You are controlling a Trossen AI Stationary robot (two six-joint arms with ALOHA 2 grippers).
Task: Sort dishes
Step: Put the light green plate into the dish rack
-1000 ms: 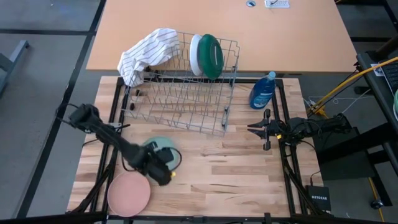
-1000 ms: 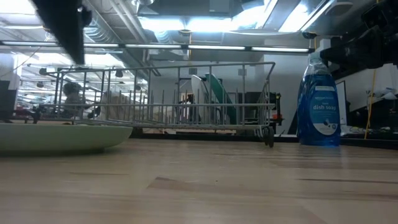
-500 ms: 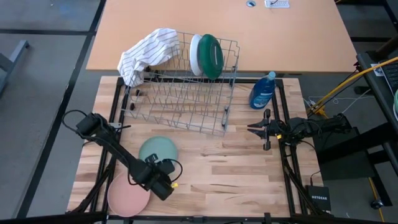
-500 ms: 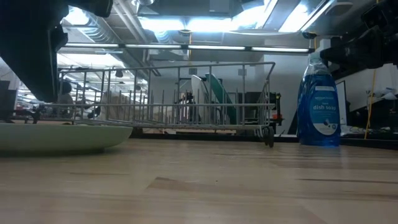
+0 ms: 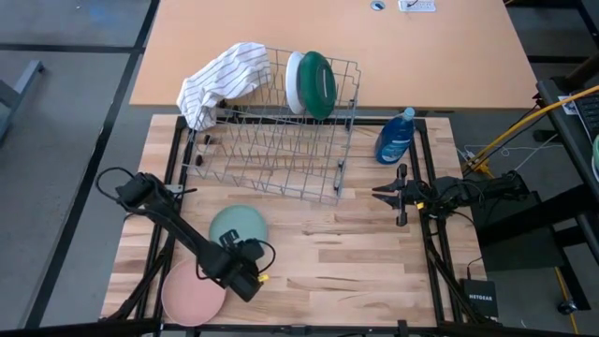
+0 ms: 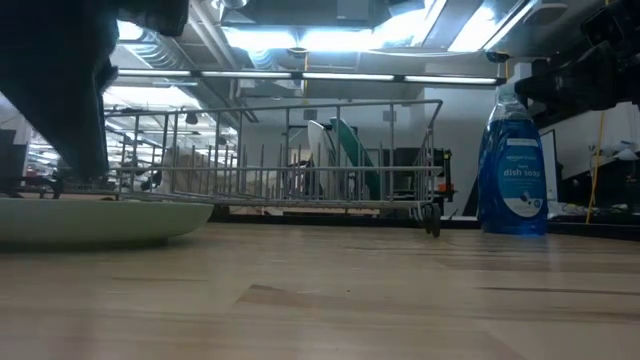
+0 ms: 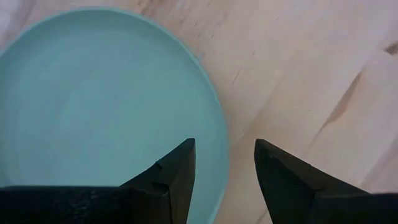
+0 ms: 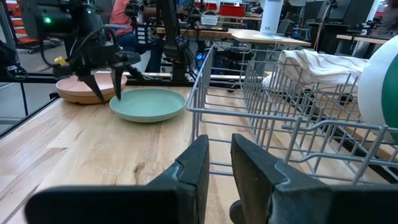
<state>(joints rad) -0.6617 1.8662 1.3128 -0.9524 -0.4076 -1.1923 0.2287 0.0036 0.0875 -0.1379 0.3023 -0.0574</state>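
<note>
A pale sage green plate (image 5: 237,225) lies flat on the table at the near left, and a pink plate (image 5: 190,292) lies nearer the front edge. My left gripper (image 7: 224,155) points steeply down, open. One finger stands over the sage plate's inside and the other over the bare wood, astride the plate's near rim (image 7: 219,134). I see no touch in the right wrist view (image 8: 109,96). A white plate (image 5: 296,82) and a dark green plate (image 5: 319,85) stand on edge in the wire rack (image 5: 271,140). My right gripper (image 5: 382,194) waits level at the right, a narrow gap between its fingers.
A striped white cloth (image 5: 223,80) hangs over the rack's far left corner. A blue dish soap bottle (image 5: 395,137) stands right of the rack. Bare wood lies between the plates and the right arm. The rack's near wall is close before my right gripper (image 8: 217,112).
My left gripper has gone down and toward the table's near edge. It has moved from above the sage plate's middle to its near rim, so the plate now shows almost whole from above. Neither plate has moved.
</note>
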